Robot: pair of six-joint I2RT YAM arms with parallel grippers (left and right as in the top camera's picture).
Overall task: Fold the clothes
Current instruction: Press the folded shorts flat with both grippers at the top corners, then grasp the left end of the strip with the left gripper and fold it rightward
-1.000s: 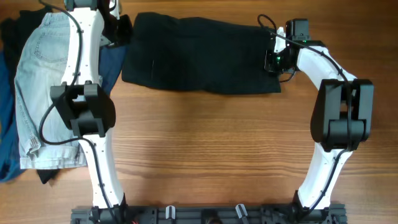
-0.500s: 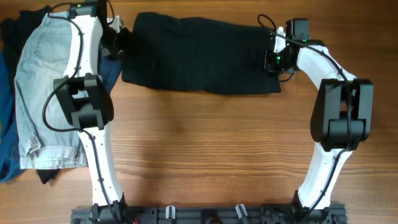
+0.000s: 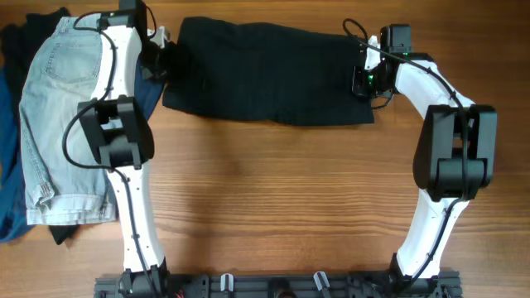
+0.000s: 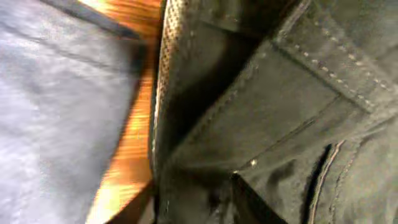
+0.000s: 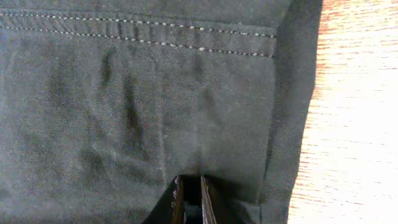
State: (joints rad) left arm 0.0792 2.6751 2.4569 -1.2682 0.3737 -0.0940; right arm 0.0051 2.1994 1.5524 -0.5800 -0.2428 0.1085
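Note:
Black shorts (image 3: 265,74) lie spread flat across the far middle of the table. My left gripper (image 3: 162,60) is at their left end. In the left wrist view its fingers (image 4: 196,205) stand either side of a bunched fold of the black shorts (image 4: 298,106), next to a mesh pocket lining (image 4: 166,74). My right gripper (image 3: 364,81) is at the right end. In the right wrist view its narrow jaws (image 5: 189,193) pinch the shorts (image 5: 124,93) just below a stitched hem.
Pale-blue denim shorts (image 3: 62,116) lie at the far left on dark blue pieces (image 3: 8,165) and a black piece (image 3: 33,29). More dark blue cloth (image 3: 153,91) sits beside the left gripper and shows as (image 4: 56,112). Bare wood (image 3: 273,199) fills the near half.
My left wrist has shifted a little at the shorts' left end, and its jaws opened and are closing again. The shorts and the right arm have not moved.

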